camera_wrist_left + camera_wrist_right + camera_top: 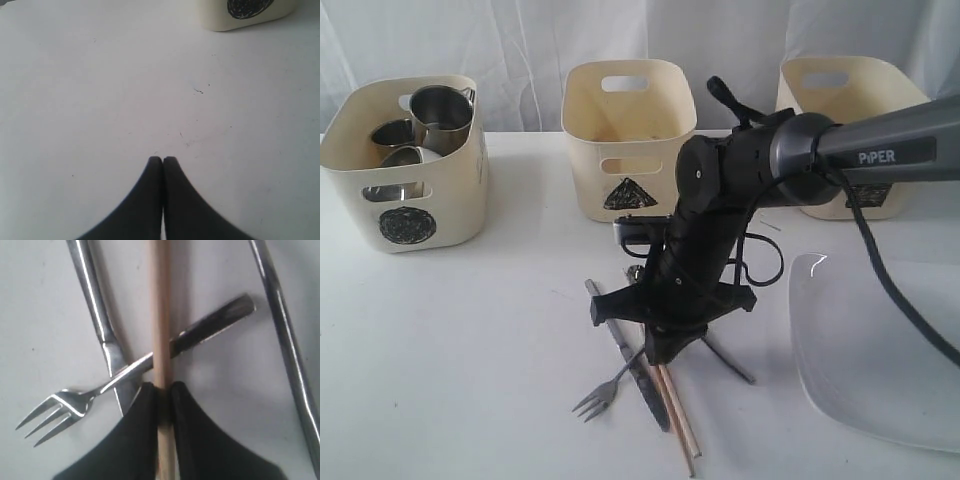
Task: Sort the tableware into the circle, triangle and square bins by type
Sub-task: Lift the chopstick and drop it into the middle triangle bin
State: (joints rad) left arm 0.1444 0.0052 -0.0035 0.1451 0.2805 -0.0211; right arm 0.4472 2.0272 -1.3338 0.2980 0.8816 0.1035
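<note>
the right arm [880, 150] comes in from the right, well above the desk [470, 350], bends sharply at the wrist and points steeply down over the cutlery heap in the near middle. the right claw [162, 390] is nearly closed, its two black fingers [135, 430] pinching one wooden chopstick [161, 315]; only one wooden shaft shows between them in the right wrist view.

in the exterior view the chopsticks [677, 412] lie on the desk with their long axis running far to near, leaning slightly right towards the near edge. the fork [605, 390] lies under them, tines pointing near-left and handle running far-right. the knife [642, 385] crosses it, running from far-left to near-right. another steel handle [730, 360] lies just right of the claw, angled near-right.

the large white plate [870, 350] sits near-right. the circle bin [405, 170] stands far-left holding steel mugs [442, 110], the triangle bin [630, 140] far-middle, and a third bin [840, 100] far-right, its mark mostly visible below the arm.

the left claw [162, 159] is closed tip to tip with nothing between, over bare desk, with the circle bin's corner beyond it.
</note>
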